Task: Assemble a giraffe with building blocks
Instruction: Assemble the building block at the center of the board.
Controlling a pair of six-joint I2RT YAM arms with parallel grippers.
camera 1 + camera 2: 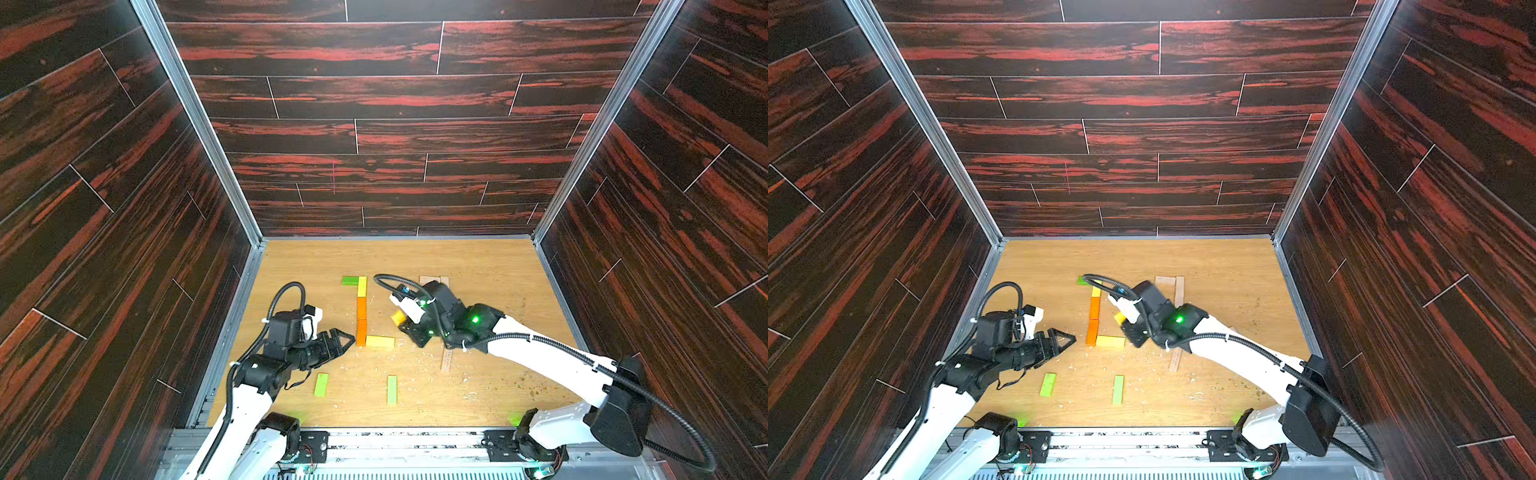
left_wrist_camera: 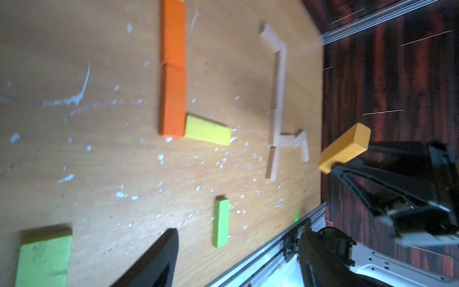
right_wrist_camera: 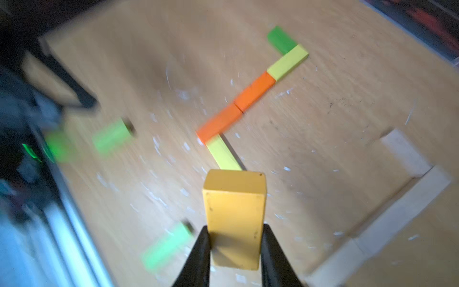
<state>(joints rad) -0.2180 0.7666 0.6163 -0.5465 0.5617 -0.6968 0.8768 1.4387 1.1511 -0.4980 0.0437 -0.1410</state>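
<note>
Right wrist view: right hand (image 3: 236, 229) clamped on dark-yellow block (image 3: 234, 211), lifted off table (image 3: 323, 111), near laid orange-yellow row (image 3: 238, 106). Left hand (image 1: 351, 338) empty, jaws apart, beside row.

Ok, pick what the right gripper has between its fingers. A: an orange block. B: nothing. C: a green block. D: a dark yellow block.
D: the right gripper is shut on a dark yellow block, which it holds off the table.

Place: robot lab test cell
Walls: dark wood-print panels (image 1: 395, 124), aluminium frame (image 1: 199, 124)
Fittings: robot arms (image 1: 552, 357) on base rail (image 1: 407, 440), pale bench (image 1: 478, 266)
</note>
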